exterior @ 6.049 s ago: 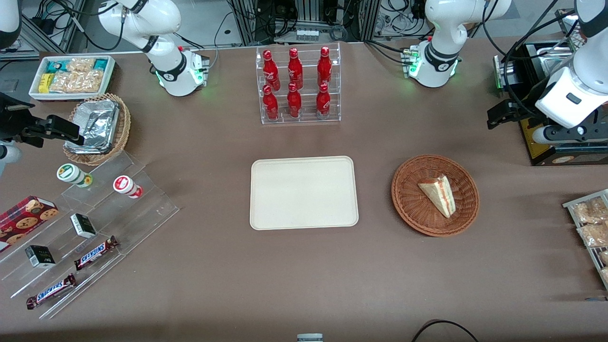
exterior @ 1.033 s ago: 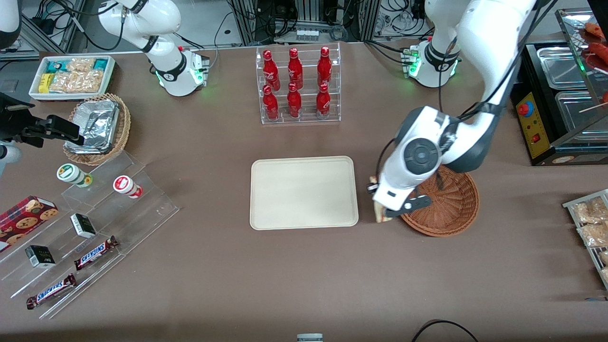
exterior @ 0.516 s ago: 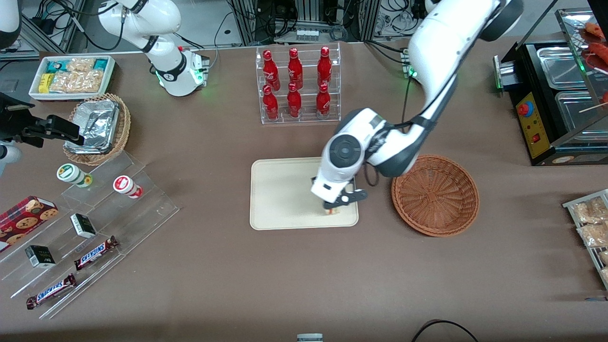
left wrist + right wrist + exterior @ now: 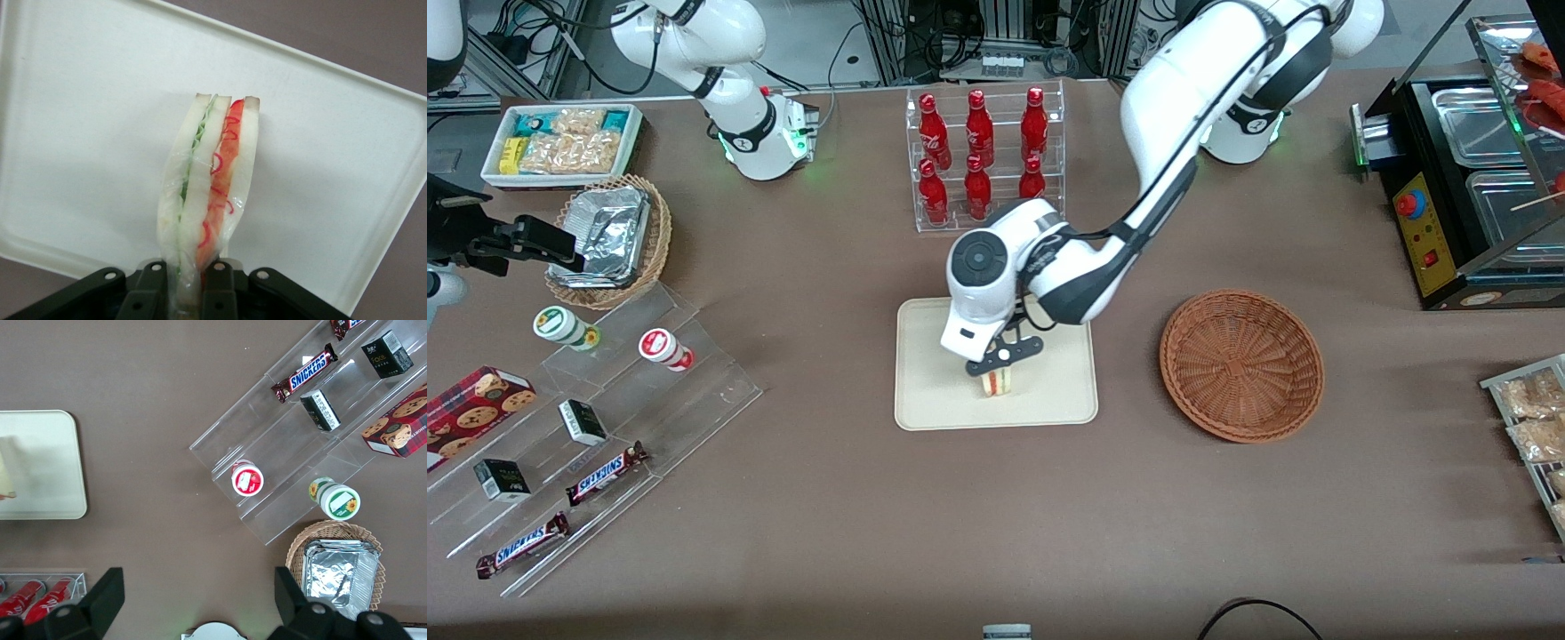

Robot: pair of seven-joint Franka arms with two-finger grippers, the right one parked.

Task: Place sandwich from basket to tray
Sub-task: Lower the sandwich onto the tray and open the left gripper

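Brown tabletop [image 4: 827, 516]: claw [image 4: 997, 366] clenched on sandwich [image 4: 996, 382], now over tray [image 4: 934, 391], long axis vertical, cut edge upward; basket [image 4: 1241, 364] vacated since earlier frame.

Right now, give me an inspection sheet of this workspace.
Surface: brown table, no spills seen.
Job's things: sandwich held over the tray; basket holds nothing.
Clutter: cola bottle rack, snack bin, foil-container basket, acrylic steps with candy bars.
Grippers: gripper over the tray, shut on the sandwich's wrapped end.
Cables: black cable at the table edge nearest the front camera.
Surroundings: metal food pans toward the working arm's end.
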